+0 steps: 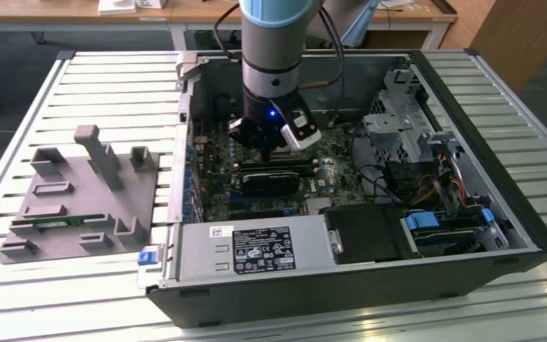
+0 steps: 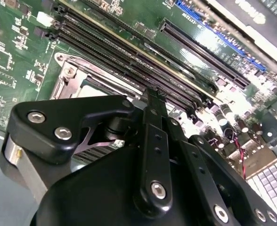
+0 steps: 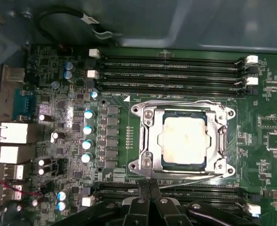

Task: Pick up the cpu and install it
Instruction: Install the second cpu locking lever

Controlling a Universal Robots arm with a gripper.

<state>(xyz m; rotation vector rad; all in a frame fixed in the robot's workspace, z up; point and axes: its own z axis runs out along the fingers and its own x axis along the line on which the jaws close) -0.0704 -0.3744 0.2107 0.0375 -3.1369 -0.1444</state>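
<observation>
Since the cpu [image 3: 184, 140] already lies in its socket [image 3: 183, 139], we hold the gripper [image 3: 150, 203], fingers together and empty, at six o'clock from it and avoid touching it.

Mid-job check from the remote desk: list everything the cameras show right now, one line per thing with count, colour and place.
cpu: one, silver-grey top, seated inside the socket frame on the motherboard.
socket frame: one, bare metal, closed around the cpu.
memory slots: several, black, in rows beside the socket.
motherboard: one, green, on the floor of the computer case.
computer case: one, black and grey, open, on the slatted table.
power supply: one, grey, at the case's near edge.
slatted table: one, white.
parts fixture: one, grey, at the exterior view's left.
arm: one, grey and blue, reaching down into the case.
end effector: one, black, above the motherboard beside the socket.
</observation>
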